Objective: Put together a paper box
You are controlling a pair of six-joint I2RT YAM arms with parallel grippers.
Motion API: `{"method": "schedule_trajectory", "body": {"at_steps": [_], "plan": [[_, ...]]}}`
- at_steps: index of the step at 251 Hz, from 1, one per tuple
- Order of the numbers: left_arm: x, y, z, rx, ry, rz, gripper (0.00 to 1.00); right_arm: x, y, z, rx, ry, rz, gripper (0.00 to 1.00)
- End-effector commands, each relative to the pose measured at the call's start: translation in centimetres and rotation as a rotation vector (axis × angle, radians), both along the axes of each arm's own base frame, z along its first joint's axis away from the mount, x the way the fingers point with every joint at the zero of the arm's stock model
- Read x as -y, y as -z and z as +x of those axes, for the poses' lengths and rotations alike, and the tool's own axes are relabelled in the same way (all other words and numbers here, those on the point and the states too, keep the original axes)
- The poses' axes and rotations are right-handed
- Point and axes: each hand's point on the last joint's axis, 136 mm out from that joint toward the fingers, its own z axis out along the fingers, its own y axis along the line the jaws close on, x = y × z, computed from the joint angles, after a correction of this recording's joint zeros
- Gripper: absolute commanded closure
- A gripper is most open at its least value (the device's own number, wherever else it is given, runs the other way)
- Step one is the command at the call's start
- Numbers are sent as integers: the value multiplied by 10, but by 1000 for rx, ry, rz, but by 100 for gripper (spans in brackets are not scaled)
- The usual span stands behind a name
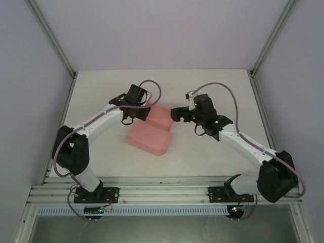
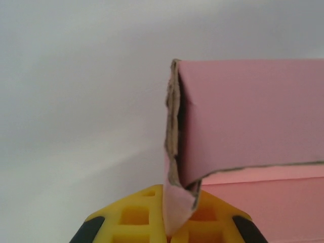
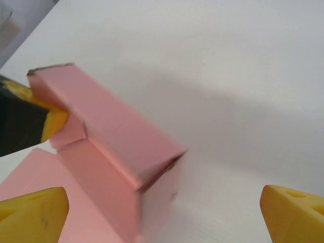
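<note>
Paper box point(image 1: 158, 119) sits mid-table point(image 1: 217, 86), half folded, long axis left-right between the arms. Left gripper point(image 1: 133, 115) jaws pinch its left end flap. Right gripper point(image 1: 175, 114) jaws open, facing the free end, apart.

Top external: I looked down from behind the bases point(image 1: 96, 195).
Left wrist: hard against the paper box point(image 2: 253, 116).
Right wrist: near, same box.

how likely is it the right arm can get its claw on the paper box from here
Probably yes: the open right claw faces the paper box end-on with nothing between. The left claw pinches a flap at the far end, out of the way.
</note>
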Motion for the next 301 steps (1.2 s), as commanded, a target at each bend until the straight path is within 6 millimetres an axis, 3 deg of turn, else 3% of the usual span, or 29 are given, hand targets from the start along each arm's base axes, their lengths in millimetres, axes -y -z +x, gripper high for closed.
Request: {"method": "schedule_trajectory", "body": {"at_steps": [1, 42, 69, 124, 190, 204, 217, 251, 270, 301], "plan": [[0, -1, -22, 1, 338, 203, 100, 37, 21, -14, -100, 130, 4, 1], [-2, 1, -42, -39, 586, 437, 100, 74, 32, -22, -113, 213, 29, 1], [10, 4, -46, -42, 690, 582, 100, 91, 40, -28, -129, 252, 29, 1], [41, 32, -44, -54, 870, 864, 100, 107, 46, -37, -162, 283, 29, 1], [69, 63, -36, -115, 964, 913, 100, 118, 55, -46, -188, 308, 17, 2], [73, 67, -34, -118, 965, 903, 88, 121, 56, -47, -190, 315, 14, 1], [75, 69, -32, -117, 964, 898, 70, 124, 58, -49, -196, 322, 13, 1], [79, 67, -27, -99, 947, 885, 58, 126, 58, -52, -196, 324, 19, 1], [82, 62, -25, -79, 930, 869, 56, 126, 56, -52, -192, 322, 26, 1], [87, 48, -22, -46, 889, 791, 40, 126, 55, -53, -187, 311, 34, 1]]}}
